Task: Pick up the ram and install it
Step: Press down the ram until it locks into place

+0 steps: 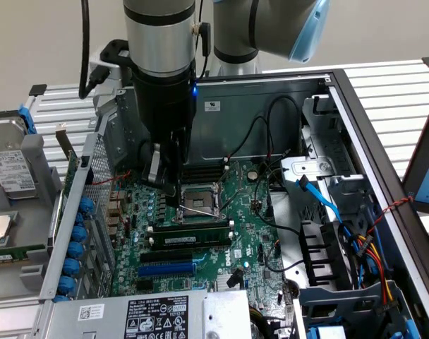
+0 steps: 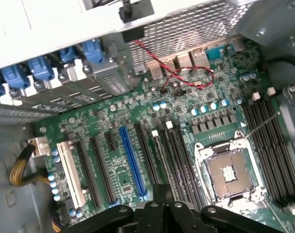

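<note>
Dark-green, the ram point(image 1: 190, 227) sat slotted at six o'clock of the CPU socket point(image 1: 197, 203), thin, rigid and fragile, best pinched along its long edges; the gripper point(image 1: 165, 185) hovered nearby, jaw state indeterminable.

I see my arm point(image 1: 160, 42) standing nearly vertical, wrist pointed straight down, with the elbow joint point(image 1: 271, 25) folded behind it. The gripper point(image 1: 165, 185) hangs low at the end; in the wrist view its dark linkage point(image 2: 162, 213) sits folded together.
</note>
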Controlling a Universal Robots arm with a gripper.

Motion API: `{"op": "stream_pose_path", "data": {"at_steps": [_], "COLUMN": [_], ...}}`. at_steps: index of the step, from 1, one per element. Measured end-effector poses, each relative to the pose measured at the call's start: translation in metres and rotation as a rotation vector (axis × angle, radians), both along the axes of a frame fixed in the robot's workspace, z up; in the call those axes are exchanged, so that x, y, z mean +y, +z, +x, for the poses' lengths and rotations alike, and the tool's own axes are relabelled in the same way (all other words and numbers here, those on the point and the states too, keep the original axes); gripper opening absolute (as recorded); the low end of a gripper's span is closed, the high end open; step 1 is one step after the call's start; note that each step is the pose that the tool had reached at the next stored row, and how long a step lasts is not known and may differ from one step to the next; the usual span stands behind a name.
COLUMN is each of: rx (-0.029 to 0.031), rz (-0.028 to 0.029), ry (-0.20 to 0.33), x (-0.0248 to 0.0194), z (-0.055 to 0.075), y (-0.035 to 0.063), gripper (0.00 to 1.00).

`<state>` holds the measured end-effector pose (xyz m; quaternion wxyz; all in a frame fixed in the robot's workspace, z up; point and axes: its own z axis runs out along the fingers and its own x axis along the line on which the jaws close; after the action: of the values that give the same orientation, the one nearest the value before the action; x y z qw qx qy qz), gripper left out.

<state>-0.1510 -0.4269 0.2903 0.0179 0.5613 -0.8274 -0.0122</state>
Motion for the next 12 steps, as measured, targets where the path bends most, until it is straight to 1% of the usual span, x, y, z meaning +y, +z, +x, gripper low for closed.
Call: {"op": "stream_pose_path", "data": {"at_steps": [2,10,11,12], "rx": [-0.0002,-0.0001,0.0001,0.0002], "rz": [-0.0037,-0.0221,-0.0241,-0.0244], "ry": [-0.024,-0.111,-0.119,-0.129], "x": [0.0,0.0,0.0,0.0], "z": [0.0001,0.0,0.0001,0.0], "y": [-0.0001,0.0,0.0004,0.0006], "gripper": [0.11,0.11,0.11,0.11]}}
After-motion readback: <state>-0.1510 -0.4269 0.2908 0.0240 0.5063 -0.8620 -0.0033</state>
